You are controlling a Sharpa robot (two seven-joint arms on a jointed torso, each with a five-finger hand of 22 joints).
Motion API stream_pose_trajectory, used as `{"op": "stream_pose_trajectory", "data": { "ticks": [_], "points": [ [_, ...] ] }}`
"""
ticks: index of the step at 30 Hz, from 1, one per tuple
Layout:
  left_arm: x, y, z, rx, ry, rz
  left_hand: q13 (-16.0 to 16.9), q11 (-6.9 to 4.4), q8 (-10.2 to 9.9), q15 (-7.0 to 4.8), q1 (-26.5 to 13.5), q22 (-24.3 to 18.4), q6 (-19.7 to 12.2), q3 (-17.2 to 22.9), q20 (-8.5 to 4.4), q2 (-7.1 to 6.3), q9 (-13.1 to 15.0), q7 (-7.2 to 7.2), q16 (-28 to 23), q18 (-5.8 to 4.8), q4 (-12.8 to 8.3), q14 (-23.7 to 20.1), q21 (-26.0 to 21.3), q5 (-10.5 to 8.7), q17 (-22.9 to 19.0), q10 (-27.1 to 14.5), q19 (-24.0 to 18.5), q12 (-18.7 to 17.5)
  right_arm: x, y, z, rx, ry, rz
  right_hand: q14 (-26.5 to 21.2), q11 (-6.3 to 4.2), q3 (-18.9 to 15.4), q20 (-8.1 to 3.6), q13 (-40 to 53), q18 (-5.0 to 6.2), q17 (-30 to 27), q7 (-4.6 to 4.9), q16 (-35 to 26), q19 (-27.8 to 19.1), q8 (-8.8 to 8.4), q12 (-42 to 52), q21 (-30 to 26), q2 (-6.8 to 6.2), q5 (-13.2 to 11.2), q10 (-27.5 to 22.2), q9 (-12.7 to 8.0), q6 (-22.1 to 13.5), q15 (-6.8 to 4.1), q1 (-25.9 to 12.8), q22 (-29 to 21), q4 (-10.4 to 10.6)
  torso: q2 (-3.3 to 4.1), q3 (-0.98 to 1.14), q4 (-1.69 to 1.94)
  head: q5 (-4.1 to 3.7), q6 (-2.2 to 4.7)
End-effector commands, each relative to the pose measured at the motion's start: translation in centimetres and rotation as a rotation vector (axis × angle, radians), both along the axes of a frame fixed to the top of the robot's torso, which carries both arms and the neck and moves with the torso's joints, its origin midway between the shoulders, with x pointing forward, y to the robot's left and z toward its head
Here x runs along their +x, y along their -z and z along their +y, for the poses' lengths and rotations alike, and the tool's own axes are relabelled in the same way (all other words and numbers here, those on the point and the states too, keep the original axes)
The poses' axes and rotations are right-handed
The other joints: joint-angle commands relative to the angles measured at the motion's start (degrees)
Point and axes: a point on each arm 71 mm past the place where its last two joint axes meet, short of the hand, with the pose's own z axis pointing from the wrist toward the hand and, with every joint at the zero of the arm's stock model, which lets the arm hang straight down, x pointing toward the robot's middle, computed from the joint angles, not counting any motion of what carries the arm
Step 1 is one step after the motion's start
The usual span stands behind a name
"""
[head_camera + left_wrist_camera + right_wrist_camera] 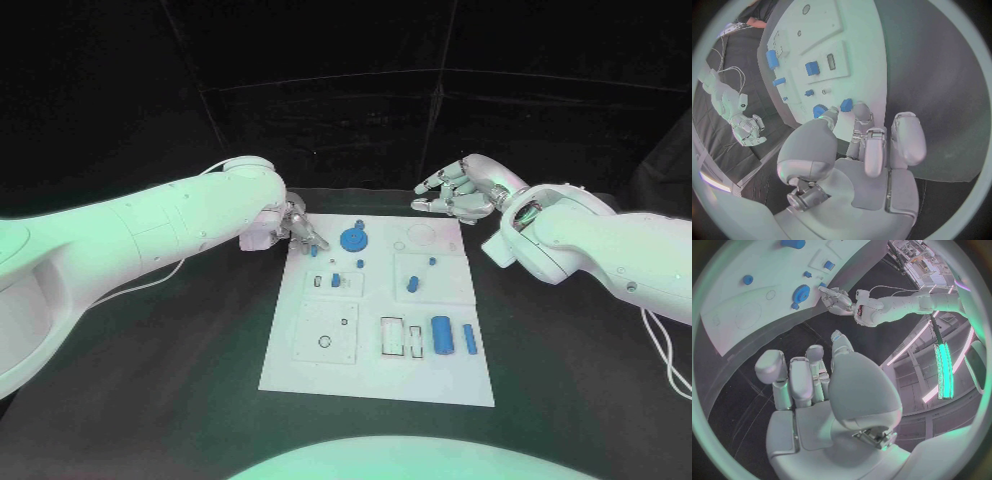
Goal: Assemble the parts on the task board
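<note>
At the far-left corner of the white task board (378, 310): left hand (293, 228) reaching down, fingertips touching a small blue part (313, 250), firm hold not discernible. Right hand (459, 190) hovering off the far-right corner, loosely spread, grasping nothing, likely clear for access.

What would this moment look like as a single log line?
left hand: fingertips at small blue part, board's far-left corner | right hand: open, off task board

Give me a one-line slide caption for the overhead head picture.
Two white robot arms flank a white task board of small blue parts; left hand at its far corner, right hand beyond it.
</note>
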Motion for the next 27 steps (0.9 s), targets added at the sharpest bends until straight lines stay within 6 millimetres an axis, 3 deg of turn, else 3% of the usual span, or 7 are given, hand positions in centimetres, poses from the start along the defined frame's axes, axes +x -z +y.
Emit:
{"op": "stream_pose_trajectory", "data": {
  "ticks": [1,27],
  "points": [
    [0.05,-0.16,-0.25,-0.011,0.008,-0.018,0.07,-0.15,-0.04,0.32,0.67,0.1,0.4,-0.39,0.36,0.18,-0.06,-0.08,0.19,0.47,0.09,6.14,0.16,-0.1,15.09,-0.12,0.17,0.09,0.03,-0.16,0.09,0.002,-0.005,-0.009,1.22,-0.1,-0.43,-0.08,-0.06,0.55,-0.07,0.08,-0.23,-0.13,0.39,-0.16,-0.38,0.45,0.16,-0.29,-0.08,-0.49,-0.42,-0.31,-0.06,0.0,-0.01,-0.02,0.01,0.01,-0.02],
    [-0.24,-0.32,-0.02,-0.022,-0.008,-0.047,-0.19,-0.65,1.35,-0.07,6.71,0.59,1.95,-0.37,0.05,1.5,-0.28,-0.65,0.19,0.41,-3.14,6.14,0.32,-0.1,15.09,0.32,0.39,0.77,0.08,-0.07,0.11,-0.002,-0.006,0.0,1.24,-0.1,-0.48,-0.08,-0.02,0.54,0.02,0.08,-0.2,-0.09,0.41,-0.11,-0.39,0.58,0.36,-0.29,-0.08,-0.5,-0.42,-0.2,-0.04,0.07,0.03,0.01,-0.05,0.04,-0.11]
  ]
}}
